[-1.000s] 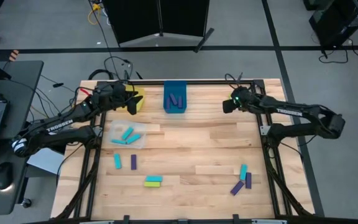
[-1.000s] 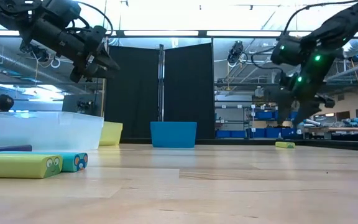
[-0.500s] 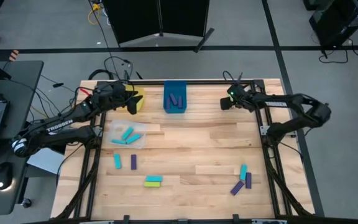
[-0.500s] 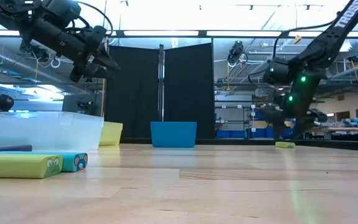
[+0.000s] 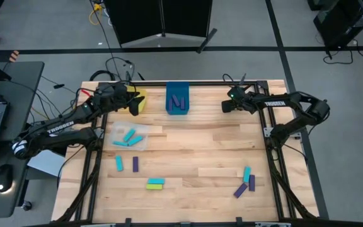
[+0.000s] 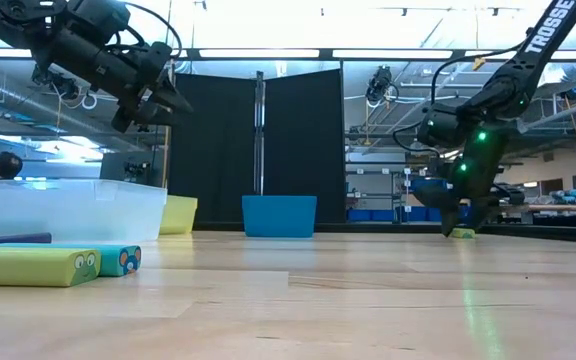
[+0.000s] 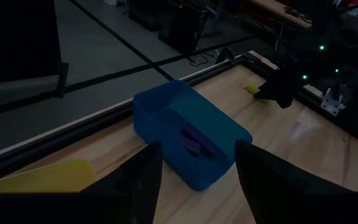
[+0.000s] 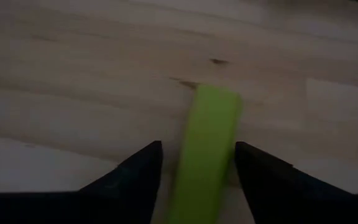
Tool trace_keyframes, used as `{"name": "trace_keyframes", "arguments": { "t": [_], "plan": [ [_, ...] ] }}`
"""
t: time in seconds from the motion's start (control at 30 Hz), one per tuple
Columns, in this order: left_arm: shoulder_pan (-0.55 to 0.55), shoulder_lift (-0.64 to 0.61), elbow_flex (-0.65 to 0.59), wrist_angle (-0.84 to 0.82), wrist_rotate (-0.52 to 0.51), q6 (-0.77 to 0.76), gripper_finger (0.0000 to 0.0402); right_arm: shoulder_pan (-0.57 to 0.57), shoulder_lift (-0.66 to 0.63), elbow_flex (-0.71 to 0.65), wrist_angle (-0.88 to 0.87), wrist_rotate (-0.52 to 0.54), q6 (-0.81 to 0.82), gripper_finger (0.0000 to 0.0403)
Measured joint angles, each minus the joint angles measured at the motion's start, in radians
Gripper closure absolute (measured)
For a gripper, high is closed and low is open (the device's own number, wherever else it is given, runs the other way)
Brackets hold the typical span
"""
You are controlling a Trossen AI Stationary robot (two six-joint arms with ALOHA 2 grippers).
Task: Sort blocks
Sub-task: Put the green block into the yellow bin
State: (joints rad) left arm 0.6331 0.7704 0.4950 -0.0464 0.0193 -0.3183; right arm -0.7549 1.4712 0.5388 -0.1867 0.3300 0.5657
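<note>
Sorting partly done, loose blocks left on the table.
I count purple blocks (image 5: 179,102) in the blue bin (image 5: 178,89) and teal blocks (image 5: 128,136) in the clear bin (image 5: 128,137) nearer me than it; the yellow bin (image 5: 142,101) sits just left of the blue one. Right of the blue bin, my right gripper (image 8: 194,163) has its open jaws straddling a lime block (image 8: 205,143) on the wood, not yet clamped. My left gripper (image 7: 194,163) hovers over the yellow bin, jaws apart and empty. Scattered blocks (image 5: 155,183) well nearer me than the blue bin remain unsorted.
</note>
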Motion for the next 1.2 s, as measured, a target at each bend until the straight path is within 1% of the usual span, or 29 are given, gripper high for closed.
{"name": "trace_keyframes", "arguments": {
  "t": [0.23, 0.33, 0.67, 0.9, 1.03, 1.2],
  "plan": [
    [0.000, 0.000, 0.000, 0.006, 0.000, 0.000, 0.0193, 0.000, -0.001, 0.002, -0.004, -0.024, 0.000, 0.0264],
    [0.000, 0.000, 0.000, 0.005, 0.000, 0.000, 0.0193, 0.000, -0.002, 0.002, -0.007, -0.024, -0.001, 0.0281],
    [0.000, 0.000, 0.000, 0.004, 0.013, -0.007, 0.0193, 0.017, -0.010, -0.001, -0.007, -0.001, -0.001, 0.0281],
    [0.000, 0.000, 0.000, 0.000, 0.019, -0.007, 0.0193, 0.064, -0.086, -0.002, 0.025, 0.006, -0.001, 0.0281],
    [0.000, 0.000, 0.000, 0.000, 0.019, -0.008, 0.0193, 0.111, -0.153, -0.002, 0.088, -0.013, -0.003, 0.0281],
    [0.000, 0.000, 0.000, 0.017, 0.019, -0.004, 0.0193, 0.191, -0.204, -0.002, 0.258, -0.084, -0.012, 0.0281]
  ]
}}
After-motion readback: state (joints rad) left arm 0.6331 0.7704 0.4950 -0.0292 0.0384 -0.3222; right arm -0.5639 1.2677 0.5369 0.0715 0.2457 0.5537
